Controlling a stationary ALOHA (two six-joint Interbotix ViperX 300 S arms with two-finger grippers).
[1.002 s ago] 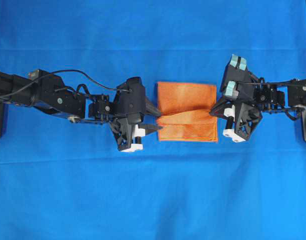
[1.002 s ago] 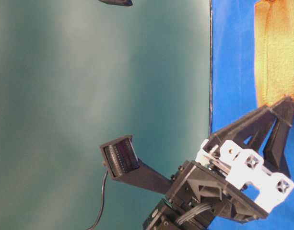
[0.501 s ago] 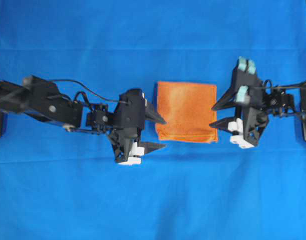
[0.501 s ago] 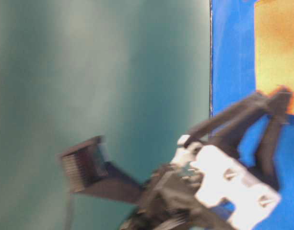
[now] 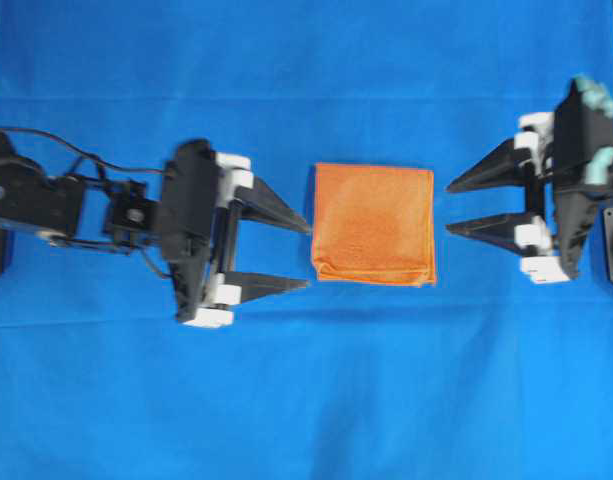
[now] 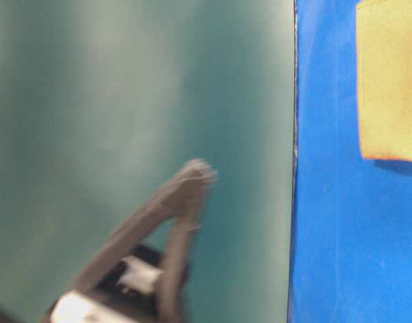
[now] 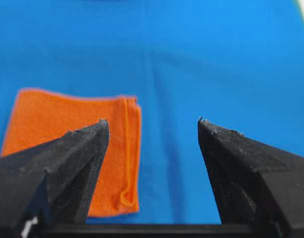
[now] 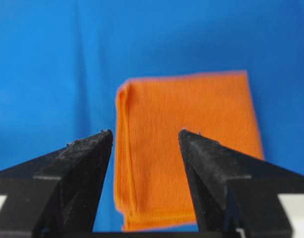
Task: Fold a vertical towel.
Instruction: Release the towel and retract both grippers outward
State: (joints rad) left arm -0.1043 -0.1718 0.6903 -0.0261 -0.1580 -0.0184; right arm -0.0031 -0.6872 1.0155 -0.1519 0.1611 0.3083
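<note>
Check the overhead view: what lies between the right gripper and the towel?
Only bare blue sheet, seen overhead, separates the open right gripper from the towel.

The picture is turned on its side. A blue sheet (image 6: 333, 202) covers the right part, ending in a straight vertical edge against a plain teal-green backdrop (image 6: 125, 101) that fills the left. The towel (image 6: 388, 81), pale orange-yellow here, lies flat on the sheet at the upper right, cut by the frame. At lower left a claw (image 6: 189, 182) shows, heavily blurred, over the backdrop, well apart from the towel.
</note>
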